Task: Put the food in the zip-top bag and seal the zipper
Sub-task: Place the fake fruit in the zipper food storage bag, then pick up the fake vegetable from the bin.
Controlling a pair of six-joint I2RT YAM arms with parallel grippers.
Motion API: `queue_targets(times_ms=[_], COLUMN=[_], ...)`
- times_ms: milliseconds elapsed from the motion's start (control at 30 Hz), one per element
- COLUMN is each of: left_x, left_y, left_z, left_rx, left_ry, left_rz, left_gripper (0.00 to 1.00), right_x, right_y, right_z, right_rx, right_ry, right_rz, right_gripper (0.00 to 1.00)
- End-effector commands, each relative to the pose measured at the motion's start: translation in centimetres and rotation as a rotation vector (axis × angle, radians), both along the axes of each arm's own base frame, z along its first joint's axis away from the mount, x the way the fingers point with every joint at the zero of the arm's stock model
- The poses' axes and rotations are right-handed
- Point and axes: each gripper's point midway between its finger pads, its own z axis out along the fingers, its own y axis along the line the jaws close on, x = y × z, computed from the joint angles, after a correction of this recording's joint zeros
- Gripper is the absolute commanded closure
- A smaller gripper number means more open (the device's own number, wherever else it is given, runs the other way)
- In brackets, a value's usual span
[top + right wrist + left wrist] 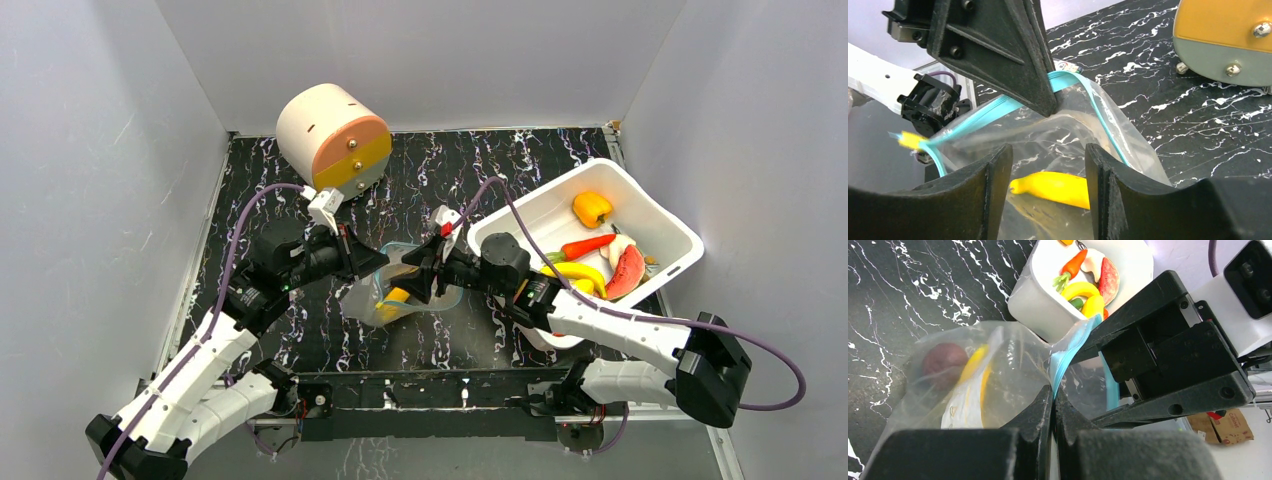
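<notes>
1. Left pincer (pixel 1053 392): clamped tight on the teal-blue zipper strip (pixel 1060 362) of the clear, floppy zip-top plastic bag (pixel 1013 360), mid-table between the arms.
2. Right pincer (pixel 1048 152): spread wide, empty, at the mouth; yellow plastic toy banana (pixel 1058 189) inside.
3. The film is probably light, limp and slippery; grip the stiffer strip.

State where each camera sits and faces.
Top external: above and behind, looking down on the table; left arm, right arm show.
Left wrist: on left arm, facing zip-top bag and white tub; shut jaws pinch the bag.
Right wrist: on right arm, facing the bag's mouth; open jaws frame a banana.
Both wrists share bag and zipper.
</notes>
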Motion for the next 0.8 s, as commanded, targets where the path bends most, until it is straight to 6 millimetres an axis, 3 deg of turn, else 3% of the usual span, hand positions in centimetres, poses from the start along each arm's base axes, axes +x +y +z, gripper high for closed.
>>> queue_targets(times_ms=[0,200,467,633,767], left_x=[-0.1,0.3,1.1,1.7,1.8], left_y=[0.0,0.4,1.6,2.6,3.0], left_z=[0.4,-0.9,-2.8,-3.4,-3.2], left_rx=[-0.014,0.028,0.119,0.18,0.217], left_ry=[-0.027,-0.028,-0.081,-0.159,-0.221], left_rz=[-0.007,0.006,0.045,0.063,0.055], left_gripper=[1.0,1.0,1.0,1.0,1.0], right_x=[0.6,0.8,1.0,1.9,4.2], right_y=[-0.1,0.0,0.0,-1.3,-4.1], right_z=[1.1,1.9,5.1,8.1,8.5], right_rx=[0.014,0.012,0.021,0.102,0.117], right_ry=[-0.037,0.047,0.208,0.264,0.365], right_rz=[-0.037,-0.06,-0.115,-0.227,-0.459], right_gripper=[0.46,0.44,0.44,0.46,0.46])
